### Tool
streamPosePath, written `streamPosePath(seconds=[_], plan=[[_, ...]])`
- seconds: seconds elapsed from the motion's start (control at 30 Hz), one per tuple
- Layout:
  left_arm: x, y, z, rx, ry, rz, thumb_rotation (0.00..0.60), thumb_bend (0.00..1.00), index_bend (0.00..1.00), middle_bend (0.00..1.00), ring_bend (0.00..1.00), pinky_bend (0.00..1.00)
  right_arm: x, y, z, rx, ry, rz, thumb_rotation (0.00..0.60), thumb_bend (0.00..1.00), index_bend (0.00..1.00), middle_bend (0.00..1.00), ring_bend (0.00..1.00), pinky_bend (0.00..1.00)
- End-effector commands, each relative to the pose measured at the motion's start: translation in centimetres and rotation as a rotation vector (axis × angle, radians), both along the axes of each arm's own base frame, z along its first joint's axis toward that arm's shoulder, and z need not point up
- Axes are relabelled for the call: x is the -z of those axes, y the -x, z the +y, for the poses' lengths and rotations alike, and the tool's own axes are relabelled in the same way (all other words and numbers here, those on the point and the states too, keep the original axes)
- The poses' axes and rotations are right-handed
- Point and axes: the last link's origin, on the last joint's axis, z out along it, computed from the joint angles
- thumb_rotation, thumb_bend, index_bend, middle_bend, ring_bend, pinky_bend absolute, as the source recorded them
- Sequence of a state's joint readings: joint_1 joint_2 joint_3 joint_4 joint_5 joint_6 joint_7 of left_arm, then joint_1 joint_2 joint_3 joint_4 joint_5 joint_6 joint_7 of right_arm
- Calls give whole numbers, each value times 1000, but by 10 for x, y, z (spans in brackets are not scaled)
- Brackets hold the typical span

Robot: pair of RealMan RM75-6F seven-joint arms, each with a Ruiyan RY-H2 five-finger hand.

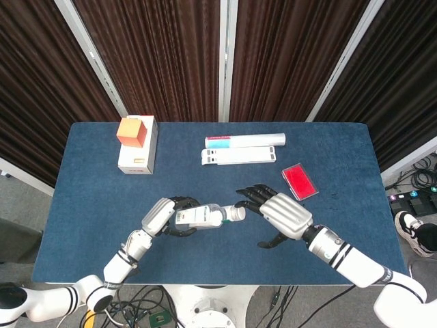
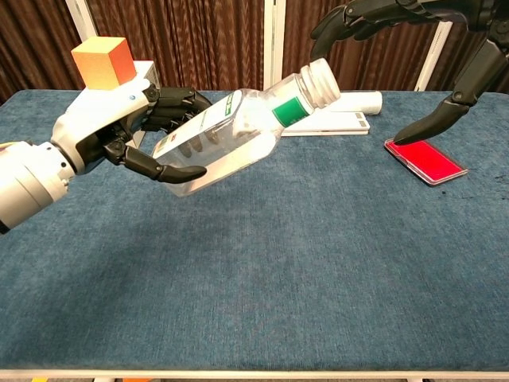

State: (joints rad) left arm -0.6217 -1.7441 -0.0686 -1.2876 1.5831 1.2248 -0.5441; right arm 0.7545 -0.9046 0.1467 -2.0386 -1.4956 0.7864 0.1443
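clear plastic in the left hand (image 2: pixel 119 131) right now: its dark fingers are wrapped round the body of a bottle (image 2: pixel 238 131), holding it up off the blue table (image 2: pixel 318 270), tilted, with the white cap (image 2: pixel 320 79) pointing up and over toward the right hand (image 1: pixel 283 213). that right hand hangs just beside the cap, fingers spread and holding nothing, fingertips (image 1: pixel 244 195) close to the cap but whether they touch it, can't tell from either view. from the head view the bottle sits over the near middle of the table. further right lies a red card (image 1: pixel 299 181). behind, toward the curtain, a white tube (image 1: pixel 246 141) and a flat white strip (image 1: pixel 240 156) lie side by side. far left corner, an orange cube (image 1: pixel 132 131) sits on a white box (image 1: pixel 138 158).
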Motion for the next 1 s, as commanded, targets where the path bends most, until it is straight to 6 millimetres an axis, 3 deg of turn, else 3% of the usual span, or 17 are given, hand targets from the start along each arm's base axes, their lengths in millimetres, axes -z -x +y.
streamPosePath(seconds=[0.03, 1.0], plan=[[0, 0, 0, -2, 2, 0, 600, 366, 530, 510, 421, 418, 0, 0, 0, -2, 2, -2, 578, 37, 191, 20, 0, 0], [-1, 0, 1, 2, 1, -2, 600, 366, 529, 509, 421, 418, -2, 2, -2, 10, 20, 7, 580, 43, 191, 21, 0, 0]])
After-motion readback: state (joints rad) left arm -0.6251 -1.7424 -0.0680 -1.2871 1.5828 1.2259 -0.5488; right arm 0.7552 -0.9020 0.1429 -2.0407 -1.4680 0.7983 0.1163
